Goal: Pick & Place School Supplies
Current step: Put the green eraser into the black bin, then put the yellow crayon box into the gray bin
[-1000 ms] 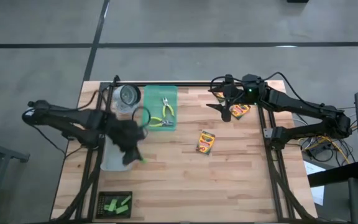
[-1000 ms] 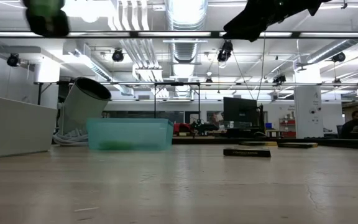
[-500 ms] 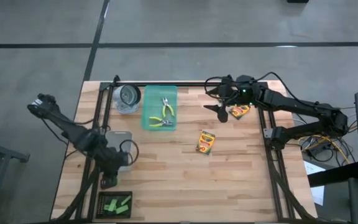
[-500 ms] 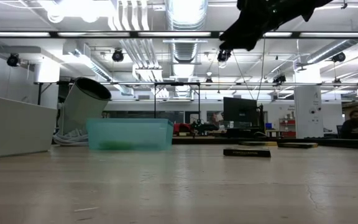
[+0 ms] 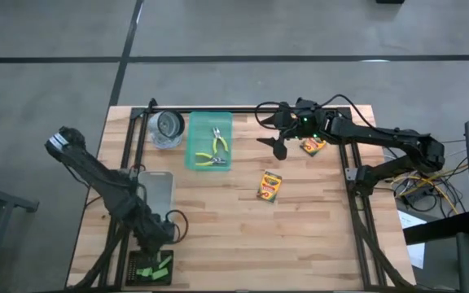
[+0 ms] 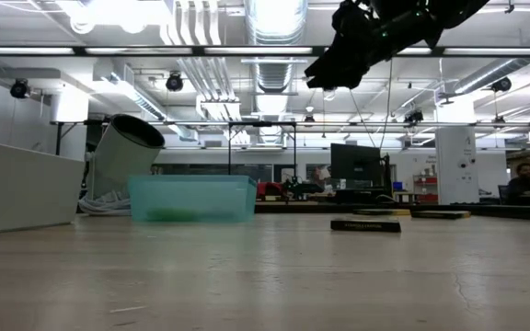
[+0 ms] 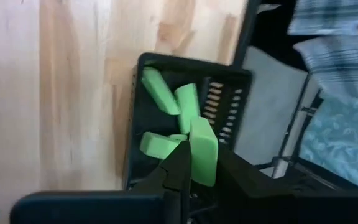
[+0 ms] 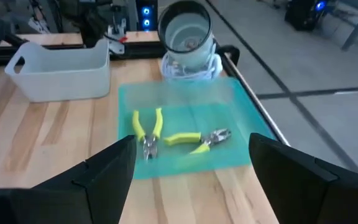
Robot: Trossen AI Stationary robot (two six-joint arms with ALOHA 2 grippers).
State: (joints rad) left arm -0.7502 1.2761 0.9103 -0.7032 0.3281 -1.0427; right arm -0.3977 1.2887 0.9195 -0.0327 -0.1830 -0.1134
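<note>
Green block (image 7: 204,152) clenched in left hand (image 5: 155,242) over black tray (image 7: 138,118) — right hand (image 8: 188,177) wide apart beside teal tray (image 8: 229,102)

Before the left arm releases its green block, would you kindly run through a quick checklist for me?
1. Left gripper shut on a green block: ok.
2. Gripper over the black tray: ok.
3. Other green blocks already inside the tray: ok.
4. Right gripper open and empty beside the teal tray: ok.
5. Both pliers lying in the teal tray: ok.
6. Height of the block above the black tray: cannot tell.
</note>
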